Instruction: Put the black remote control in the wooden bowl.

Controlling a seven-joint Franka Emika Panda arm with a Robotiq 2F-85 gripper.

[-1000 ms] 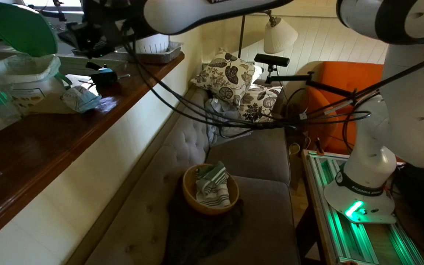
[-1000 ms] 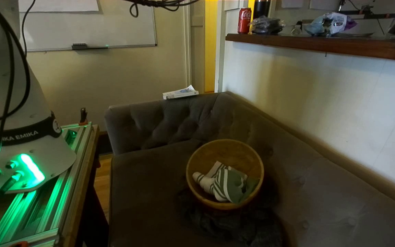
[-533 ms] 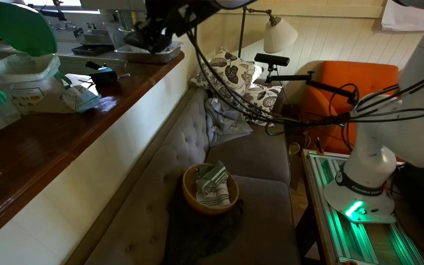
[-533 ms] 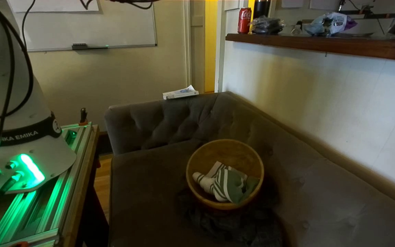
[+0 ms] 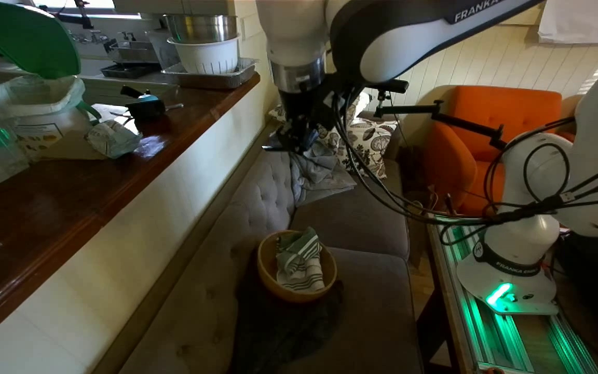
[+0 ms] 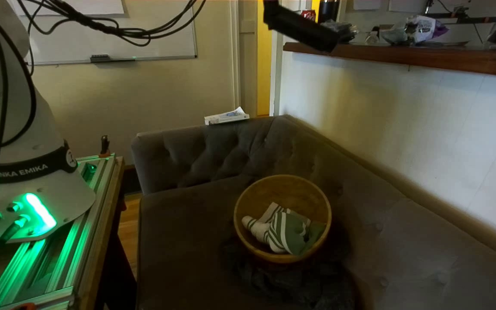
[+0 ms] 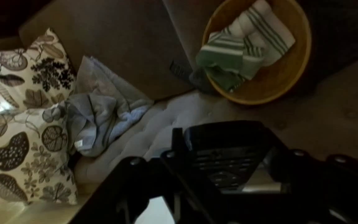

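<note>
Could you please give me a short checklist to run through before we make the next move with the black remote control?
1. Grasp: ok; the gripper holds the black remote control.
2. Firmness of the grip: cannot tell from still pictures.
3. Wooden bowl open side up: ok; it stands on the sofa with dark fabric under it.
4. Wooden bowl free of other things: not ok; a striped cloth lies inside, though some bare wood shows.
5. Release position: not ok; in the wrist view the wooden bowl appears off beyond the black remote control, not beneath it.
6. Cables clear of the wooden bowl: ok in both exterior views.
</note>
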